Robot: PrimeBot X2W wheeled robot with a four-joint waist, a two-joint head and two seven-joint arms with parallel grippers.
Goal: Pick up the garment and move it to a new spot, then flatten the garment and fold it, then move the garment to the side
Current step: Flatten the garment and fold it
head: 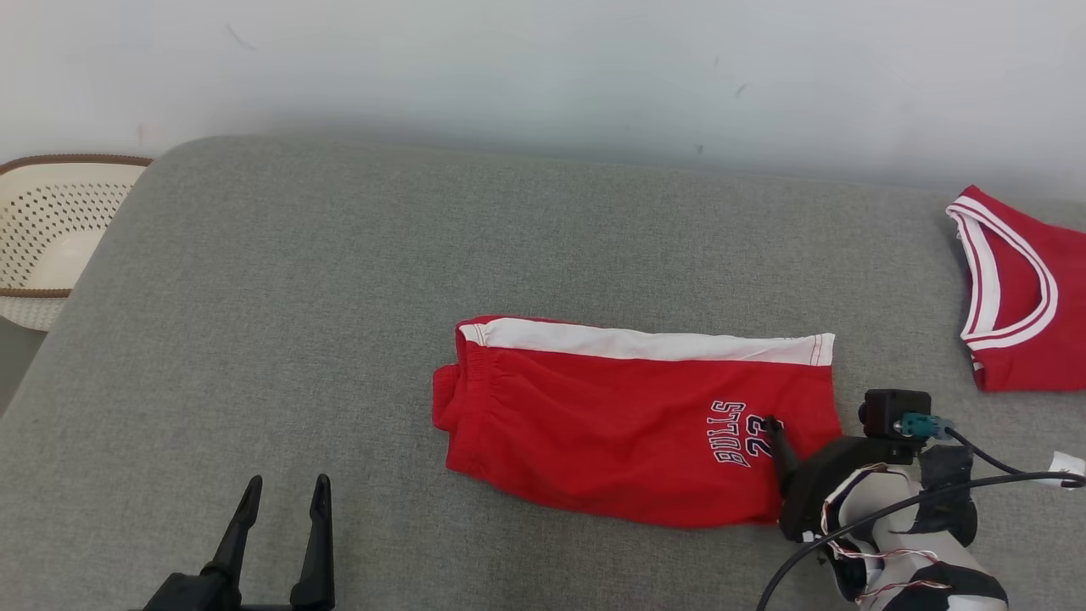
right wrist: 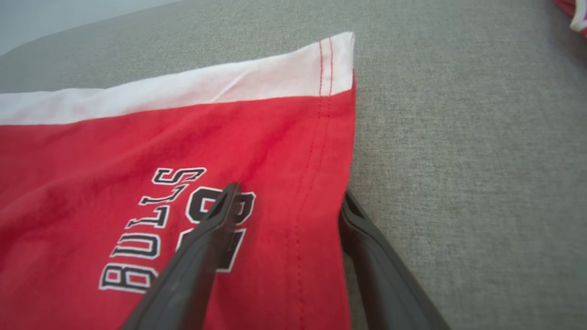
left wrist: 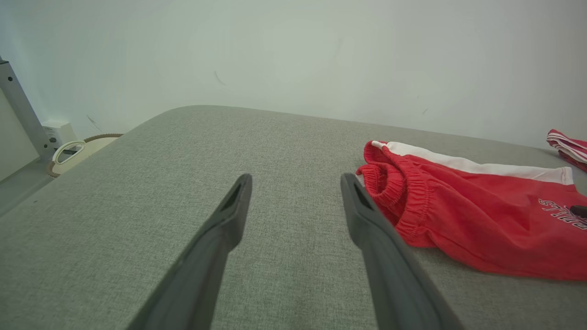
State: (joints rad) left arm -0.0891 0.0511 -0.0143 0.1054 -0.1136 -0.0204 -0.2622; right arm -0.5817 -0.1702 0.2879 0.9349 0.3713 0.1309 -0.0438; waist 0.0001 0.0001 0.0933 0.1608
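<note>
The garment [head: 611, 424] is a pair of red shorts with a white side stripe and "BULLS 23" lettering. It lies folded flat on the grey padded surface [head: 297, 297], waistband to the left. My right gripper [head: 780, 441] is at its right hem, near the lettering. In the right wrist view my right gripper [right wrist: 291, 190] is open and straddles the hem of the shorts [right wrist: 137, 151]: the left finger lies over the cloth, the right finger sits at the edge, partly under it. My left gripper [head: 287, 482] is open over bare surface, left of the waistband [left wrist: 390, 183].
A white perforated basket [head: 51, 229] with a brown rim stands off the surface's left edge. A second red garment with white trim [head: 1018, 297] lies at the far right. A pale wall runs behind. Cables hang off my right wrist [head: 891, 509].
</note>
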